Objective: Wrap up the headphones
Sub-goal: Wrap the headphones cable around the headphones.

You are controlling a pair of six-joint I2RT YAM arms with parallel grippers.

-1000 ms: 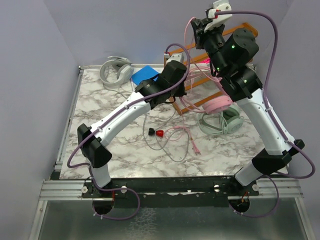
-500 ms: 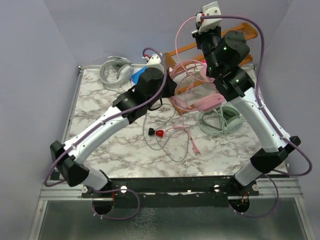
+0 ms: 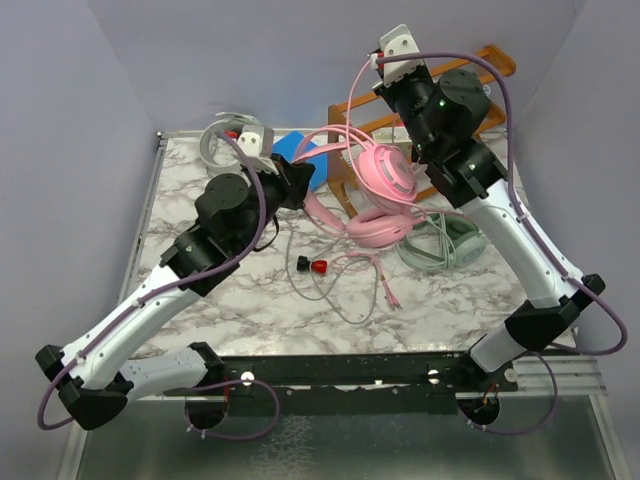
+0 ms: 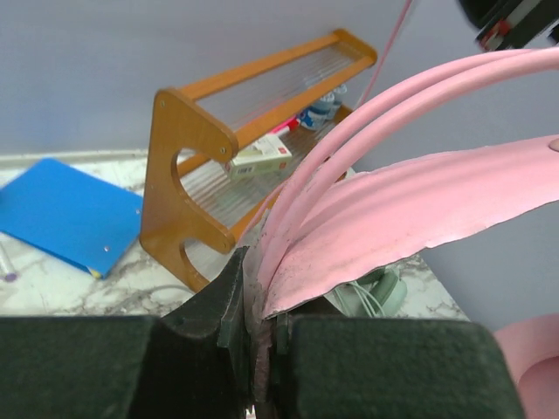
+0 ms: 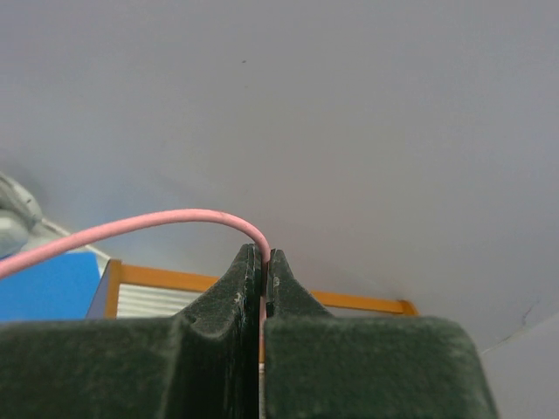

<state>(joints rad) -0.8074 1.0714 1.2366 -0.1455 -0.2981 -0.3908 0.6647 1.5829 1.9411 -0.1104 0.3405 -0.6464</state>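
Note:
The pink headphones (image 3: 385,180) hang lifted above the table's middle. My left gripper (image 3: 304,186) is shut on their headband (image 4: 393,201), which fills the left wrist view. High at the back, my right gripper (image 3: 378,72) is shut on their thin pink cable (image 5: 131,224); the cable loops from there down to the headset, and more of it trails on the marble (image 3: 370,262). The mint green headphones (image 3: 440,245) lie flat at the right, under the right arm. The silver-grey headphones (image 3: 225,142) lie at the back left corner.
A wooden rack (image 3: 400,112) holding small boxes stands at the back right, close behind the pink headset. A blue notebook (image 3: 300,152) lies beside it. A small red-and-black object (image 3: 315,266) lies among loose cables mid-table. Grey walls enclose the table.
My left arm has drawn back to the left, pulling the pink headphones away from the rack and into the open. The right gripper has hardly moved with the cable.

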